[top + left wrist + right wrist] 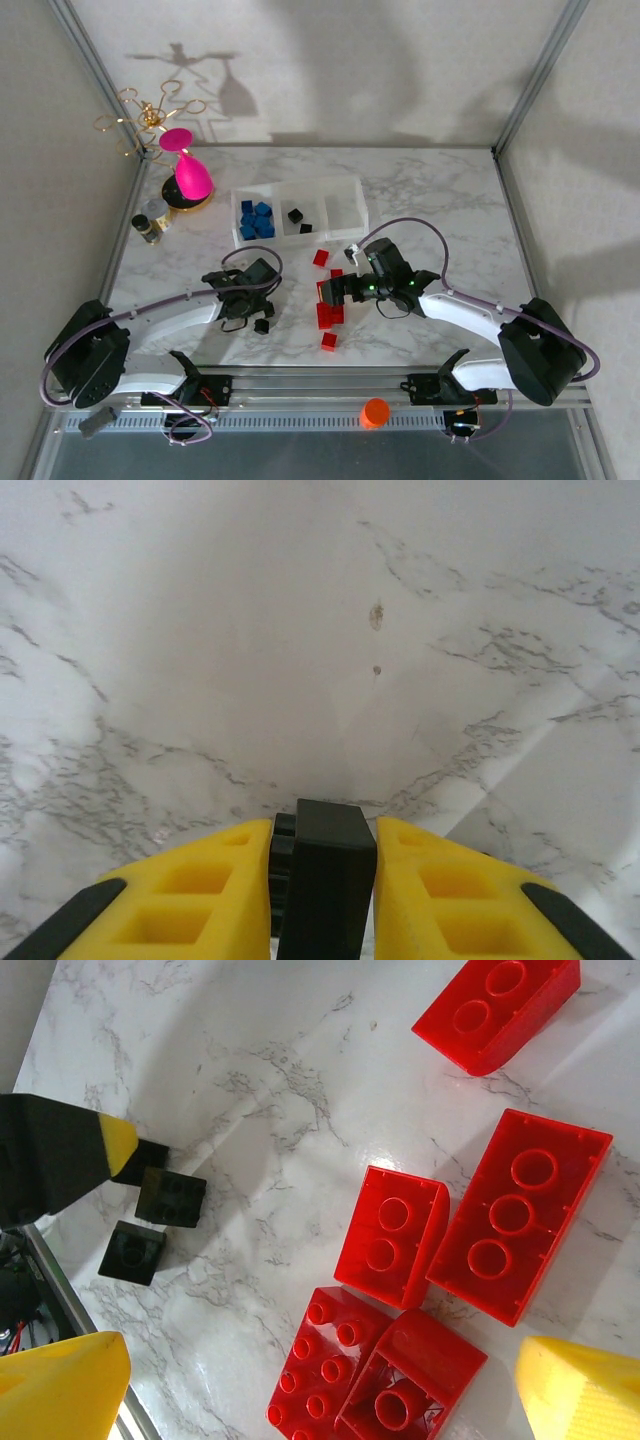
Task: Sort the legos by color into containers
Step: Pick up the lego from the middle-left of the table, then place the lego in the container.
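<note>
Left gripper (pixel 325 830) pinches a small black plastic brick (pixel 325 885) at bottom centre, long axis pointing up-frame; right gripper's (pixel 325 1385) fingers (pixel 60 1390) stand spread over red plastic bricks (pixel 520 1215).

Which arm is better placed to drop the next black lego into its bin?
Left. The left gripper is shut on a black lego, and the middle bin holding black legos lies ahead of it. The right gripper hangs open over red legos.

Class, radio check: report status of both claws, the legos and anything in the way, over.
Left claw shut on black lego. Right claw open above red legos. Containers hold blue legos and black ones. Loose black legos lie beside left claw.
</note>
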Available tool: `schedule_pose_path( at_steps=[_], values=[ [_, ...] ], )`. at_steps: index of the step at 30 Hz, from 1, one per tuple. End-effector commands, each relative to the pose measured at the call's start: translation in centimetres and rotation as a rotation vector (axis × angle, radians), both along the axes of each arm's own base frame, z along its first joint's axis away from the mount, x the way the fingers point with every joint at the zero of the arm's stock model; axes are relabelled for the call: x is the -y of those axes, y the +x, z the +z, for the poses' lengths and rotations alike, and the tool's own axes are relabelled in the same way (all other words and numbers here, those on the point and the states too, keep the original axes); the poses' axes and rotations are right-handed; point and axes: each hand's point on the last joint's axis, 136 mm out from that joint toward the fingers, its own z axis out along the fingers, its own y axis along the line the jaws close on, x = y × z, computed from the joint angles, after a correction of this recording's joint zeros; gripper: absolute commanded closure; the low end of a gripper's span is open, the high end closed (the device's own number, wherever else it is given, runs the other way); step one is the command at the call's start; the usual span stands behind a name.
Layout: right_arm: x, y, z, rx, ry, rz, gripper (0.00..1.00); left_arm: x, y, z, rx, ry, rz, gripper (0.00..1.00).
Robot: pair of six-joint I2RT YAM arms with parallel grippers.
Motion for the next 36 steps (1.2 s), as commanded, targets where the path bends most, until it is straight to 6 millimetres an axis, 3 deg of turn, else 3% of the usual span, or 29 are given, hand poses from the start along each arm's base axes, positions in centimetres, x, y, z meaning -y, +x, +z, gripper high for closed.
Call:
schedule_pose_path(
  at_steps=[1, 9, 14, 16, 26, 32, 36],
  values=[
    [-0.2, 0.9, 1.4, 0.032, 0.026, -0.021, 0.01, -0.1, 1.6, 3.6, 0.078, 0.009, 0.022, 0.72],
    [2.4, 4.7, 3.4, 0.031, 0.082, -0.148, 0.01, 2.3, 7.2, 11.4, 0.257, -0.019, 0.011, 0.72],
    [3.7, 6.8, 4.6, 0.063, 0.084, -0.207, 0.01, 5.0, 12.5, 14.0, 0.319, 0.018, -0.017, 0.72],
    [4.2, 7.3, 4.7, 0.061, 0.089, -0.23, 0.01, 5.9, 14.6, 14.1, 0.323, 0.039, -0.024, 0.72],
    [5.8, 7.8, 3.6, 0.045, 0.091, -0.278, 0.01, 9.3, 23.8, 9.0, 0.236, 0.095, -0.055, 0.73],
    [6.0, 7.9, 3.2, 0.041, 0.084, -0.281, 0.01, 10.9, 26.8, 5.4, 0.181, 0.091, -0.071, 0.73],
    [6.1, 8.1, 3.1, 0.04, 0.079, -0.282, 0.01, 10.8, 27.5, 3.9, 0.153, 0.123, -0.067, 0.73]
  ],
)
